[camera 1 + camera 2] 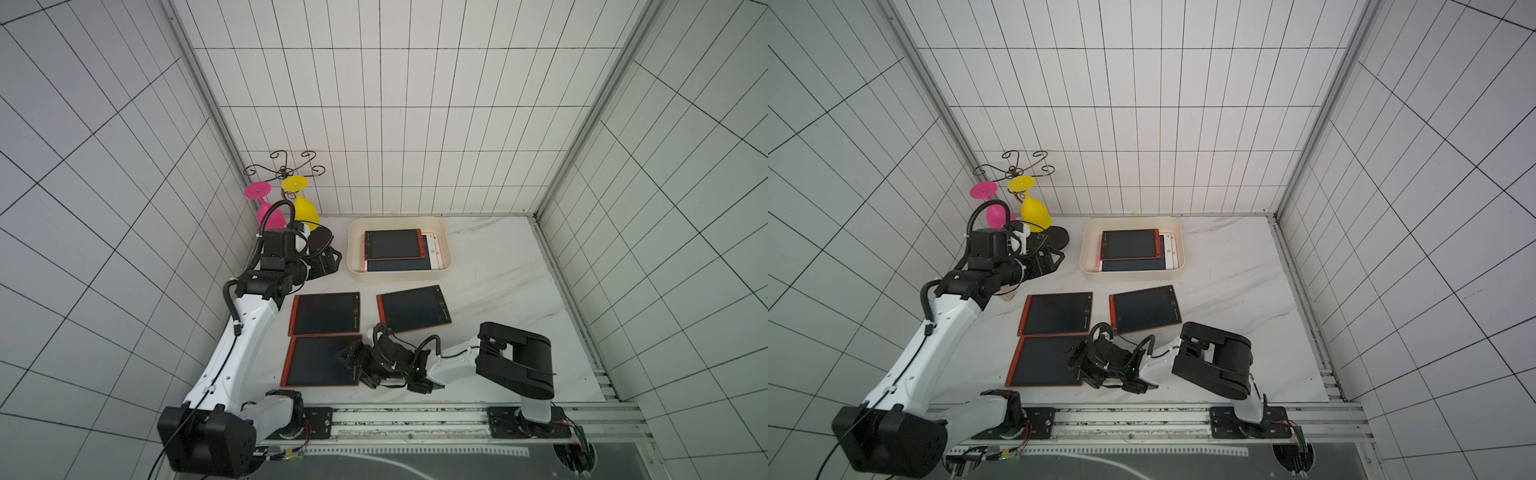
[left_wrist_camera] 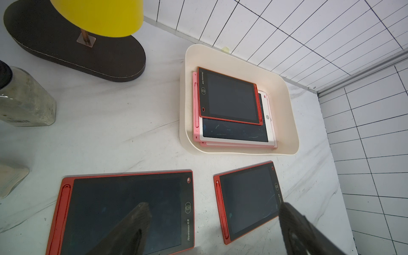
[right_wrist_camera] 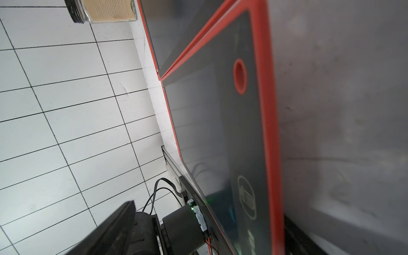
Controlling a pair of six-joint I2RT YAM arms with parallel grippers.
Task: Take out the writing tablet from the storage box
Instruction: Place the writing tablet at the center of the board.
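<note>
The cream storage box (image 1: 354, 253) (image 1: 1086, 254) (image 2: 284, 95) stands at the back of the table. It holds a stack of writing tablets, a red-framed one (image 1: 392, 244) (image 1: 1129, 244) (image 2: 229, 97) on top of white and pink ones. Three more red tablets lie flat on the table in front of it (image 1: 326, 313) (image 1: 413, 309) (image 1: 318, 361). My left gripper (image 1: 328, 259) (image 2: 214, 223) hovers open and empty, left of the box. My right gripper (image 1: 353, 359) (image 3: 210, 212) is open, its jaws straddling the right edge of the front tablet (image 3: 242, 132) without clamping it.
A metal stand with a dark oval base (image 2: 77, 50) holds an upturned pink glass (image 1: 258, 192) and a yellow one (image 1: 305, 210) at the back left. A glass jar (image 2: 24, 99) stands beside the left arm. Tiled walls close three sides.
</note>
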